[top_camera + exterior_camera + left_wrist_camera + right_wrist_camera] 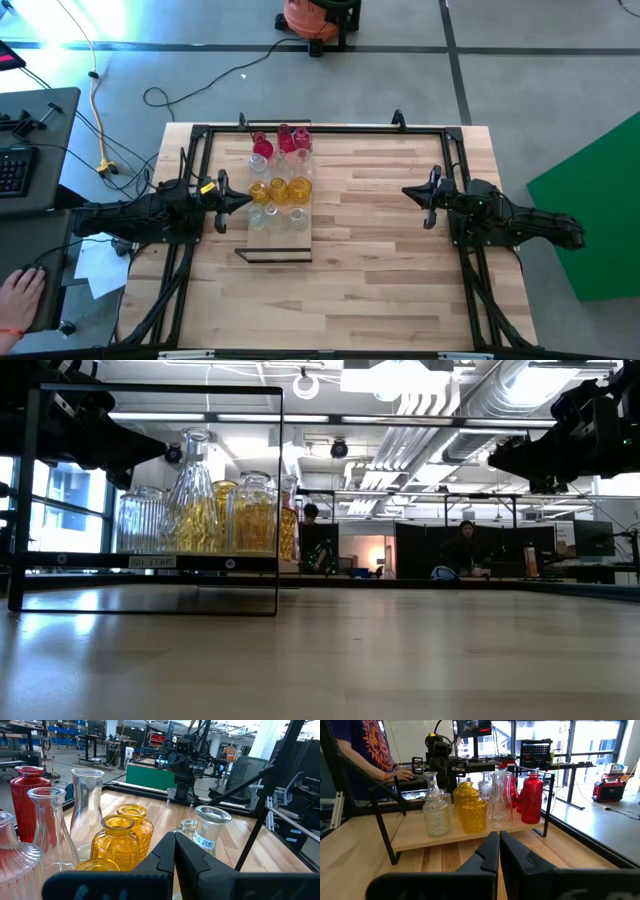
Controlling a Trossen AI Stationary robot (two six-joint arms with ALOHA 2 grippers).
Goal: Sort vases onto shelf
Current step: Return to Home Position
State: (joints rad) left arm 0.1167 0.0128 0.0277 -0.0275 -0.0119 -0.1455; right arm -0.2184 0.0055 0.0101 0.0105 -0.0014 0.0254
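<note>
Nothing is, by my judgement, left to do, because the vases all stand on the shelf [278, 242] left of the middle of the desk [380, 270]: red vases [283, 143] at its 12 o'clock end, amber vases [280, 188] in the middle, clear vases [275, 214] toward 6 o'clock. My left end effector [238, 200], fingers pressed together and empty, is just beside the shelf at 9 o'clock, near the amber row. I would leave it at home, without any swing, so it cannot touch the shelf. The right end effector [412, 192], also closed on nothing, waits well apart at 3 o'clock.
</note>
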